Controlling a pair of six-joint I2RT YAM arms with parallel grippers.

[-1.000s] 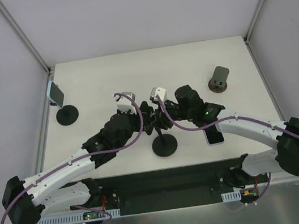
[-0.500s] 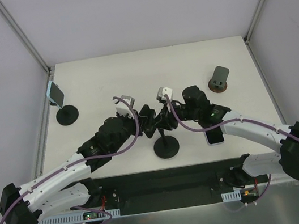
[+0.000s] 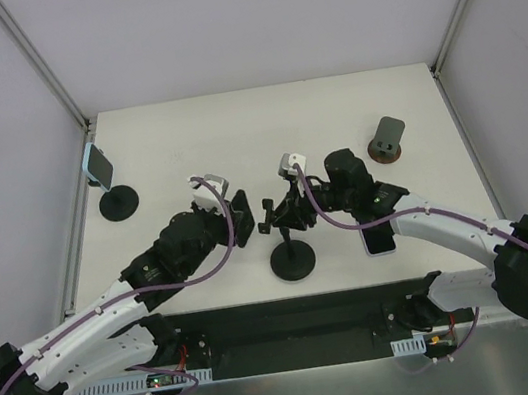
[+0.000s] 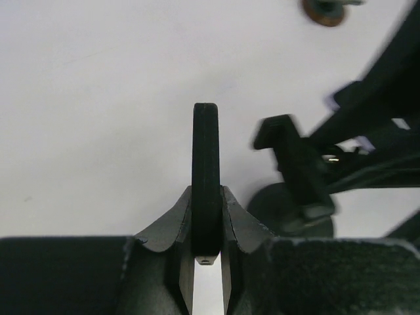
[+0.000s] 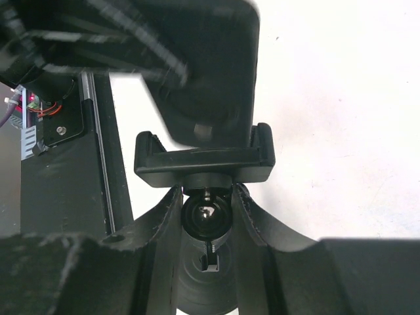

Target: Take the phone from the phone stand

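the left gripper pinches a black phone by its edge. the phone is just beside the phone stand but not touching it. the stand has a round black foot near the front of the white worktop. the right gripper is closed on the top of the stand. a second phone lies flat, partly under the right arm. far left, a pale blue phone sits on another stand. a small grey holder stands at the back right.

A robot lab: white counter walled by plain panels on metal posts, bare circuit boards at near edge.
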